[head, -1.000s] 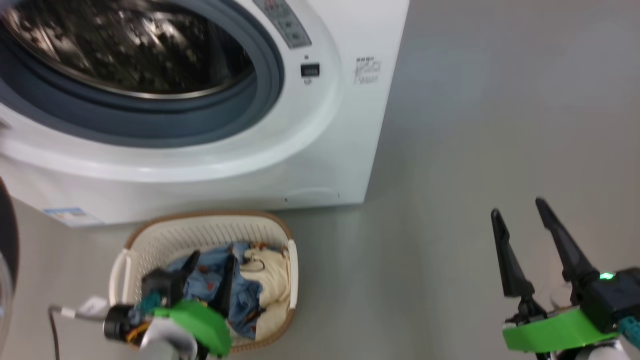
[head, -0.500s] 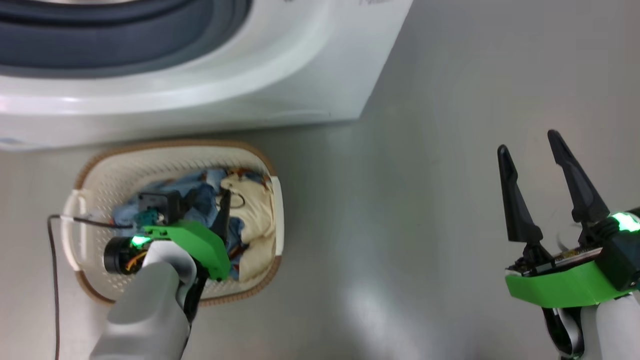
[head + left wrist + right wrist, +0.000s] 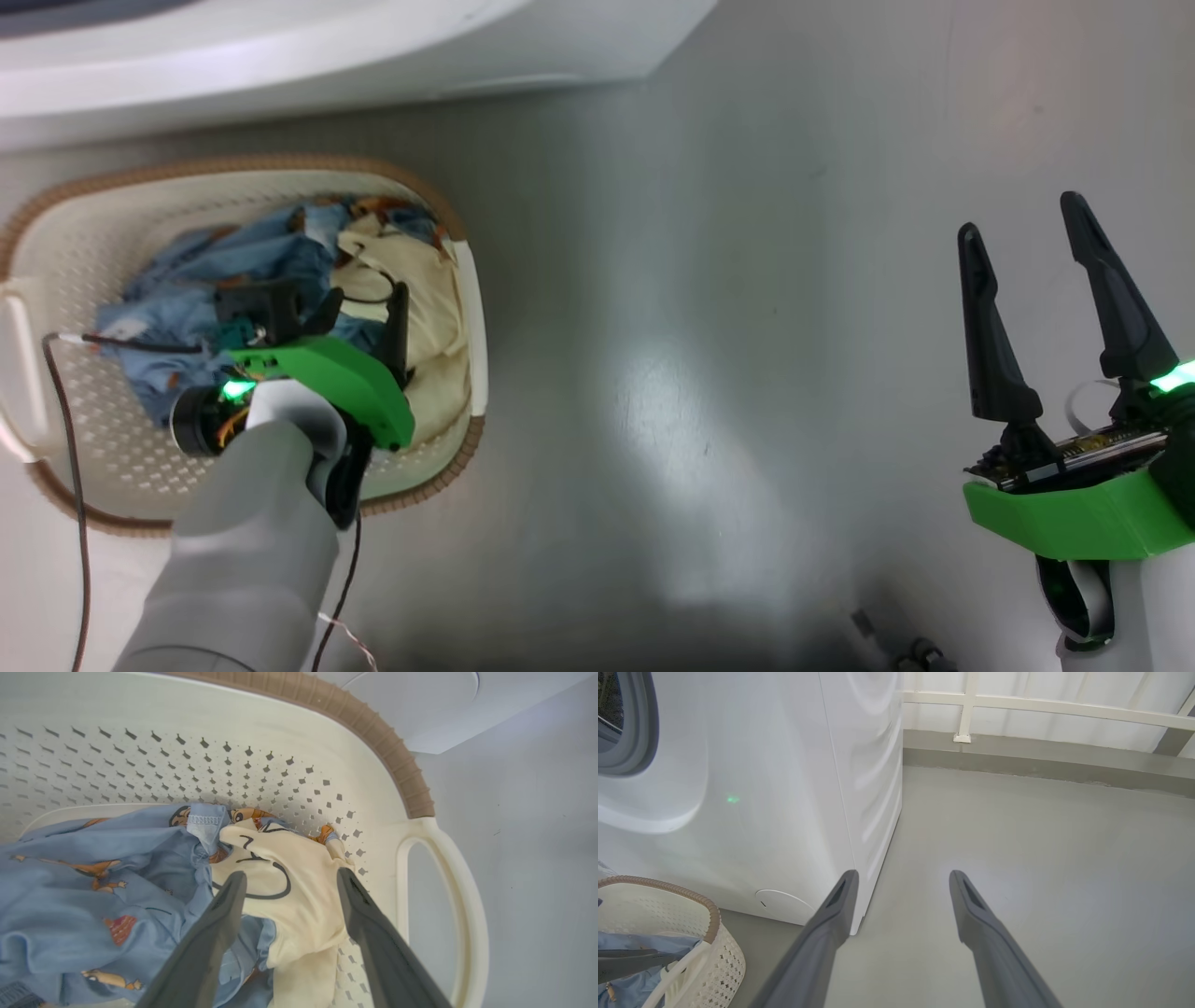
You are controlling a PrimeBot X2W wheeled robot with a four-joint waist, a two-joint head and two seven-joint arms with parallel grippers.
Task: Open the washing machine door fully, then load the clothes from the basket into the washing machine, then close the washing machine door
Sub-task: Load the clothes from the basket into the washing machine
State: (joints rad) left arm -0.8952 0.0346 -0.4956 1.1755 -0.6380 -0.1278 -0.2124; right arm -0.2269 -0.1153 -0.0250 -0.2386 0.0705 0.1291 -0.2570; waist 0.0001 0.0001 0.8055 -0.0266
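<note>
The clothes [image 3: 140, 872], a light blue printed garment and a smaller cream garment [image 3: 303, 858], lie crumpled in the basket [image 3: 383, 742] on the floor just in front of the washing machine [image 3: 327, 56]. The left end effector [image 3: 290, 876], fingers spread, straddles a cream fold. The right end effector [image 3: 1021, 217] hangs well apart, also spread. The cloth looks soft, light and floppy, best pinched at a raised bunch, and is likely to trail.

Clothes [image 3: 93, 858] blue, orange-printed, cream; basket [image 3: 280, 732] cream, brown-rimmed.

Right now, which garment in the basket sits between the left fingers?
The cream-yellow garment, marked with a black line drawing; the light blue printed garment lies mostly beside the fingers.
</note>
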